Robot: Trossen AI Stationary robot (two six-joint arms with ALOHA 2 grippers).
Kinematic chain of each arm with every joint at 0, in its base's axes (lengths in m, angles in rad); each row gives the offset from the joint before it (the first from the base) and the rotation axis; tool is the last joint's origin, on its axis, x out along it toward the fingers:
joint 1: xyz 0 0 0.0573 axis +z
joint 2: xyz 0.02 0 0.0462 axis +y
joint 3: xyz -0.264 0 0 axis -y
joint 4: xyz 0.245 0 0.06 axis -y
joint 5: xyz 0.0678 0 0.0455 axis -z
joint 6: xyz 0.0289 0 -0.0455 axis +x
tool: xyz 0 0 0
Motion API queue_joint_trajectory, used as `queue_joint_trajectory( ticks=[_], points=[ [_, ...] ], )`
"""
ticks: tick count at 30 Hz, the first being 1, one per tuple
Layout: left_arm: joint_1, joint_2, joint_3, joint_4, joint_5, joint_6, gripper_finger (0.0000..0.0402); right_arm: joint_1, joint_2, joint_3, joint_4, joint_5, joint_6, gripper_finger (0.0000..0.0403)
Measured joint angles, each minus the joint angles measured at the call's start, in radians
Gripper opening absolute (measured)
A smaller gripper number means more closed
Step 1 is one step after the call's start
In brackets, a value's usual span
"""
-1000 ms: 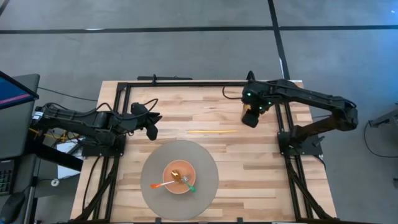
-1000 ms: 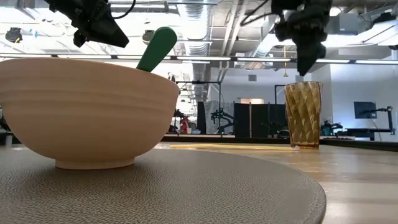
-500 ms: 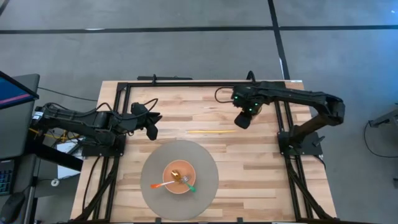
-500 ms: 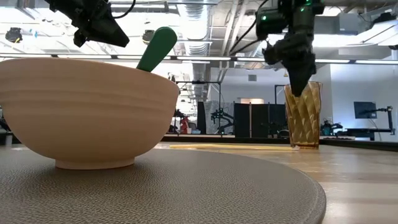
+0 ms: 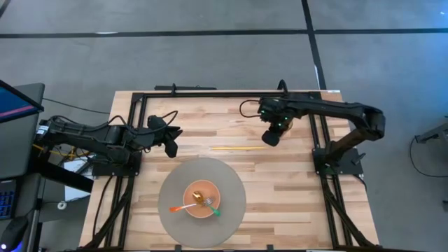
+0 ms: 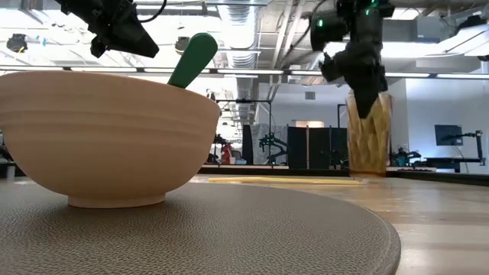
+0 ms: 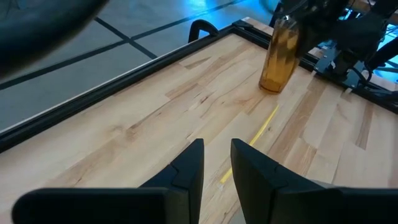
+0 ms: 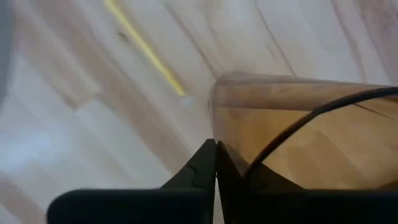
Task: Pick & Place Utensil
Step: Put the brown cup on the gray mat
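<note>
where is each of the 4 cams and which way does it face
High view: above, straight down on the table; both arms show.
Low view: at table height, facing across past the bowl; both arms show from above.
Left wrist view: on the left arm, toward the amber cup; own fingers show.
Right wrist view: on the right arm, down at the cup rim; fingers shut.
Both wrist views share the cup and yellow stick.

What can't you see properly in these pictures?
- Cup: in the high view the right gripper covers it.
- Spoon: in the low view the bowl hides all but its green handle.
- Yellow stick: too thin in every view to tell what it is.
- Left gripper: waits beside the mat.
</note>
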Motion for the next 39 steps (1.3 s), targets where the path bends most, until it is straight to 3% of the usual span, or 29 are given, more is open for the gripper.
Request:
queue_joint_trajectory(
  ticks=[11,22,28,32,39],
  points=[
    [0.0,0.0,0.0,0.006,-0.007,0.0,0.0081,0.27,-0.01,0.148,0.049,0.005,0.017,0.0004],
    [0.0,0.0,0.0,0.014,-0.007,0.0,0.0081,0.537,0.067,0.151,0.346,0.0,-0.447,0.0006],
    [0.0,0.007,0.001,0.019,-0.007,0.003,0.0081,0.566,0.167,0.15,0.346,-0.007,-0.546,0.0005],
    [0.0,0.014,0.001,0.017,-0.008,0.003,0.0081,0.56,0.217,0.15,0.354,-0.071,-0.558,0.001],
    [0.0,0.021,0.001,0.021,-0.007,0.003,0.0081,0.558,0.249,0.153,0.408,-0.118,-0.633,0.0012]
  ],
)
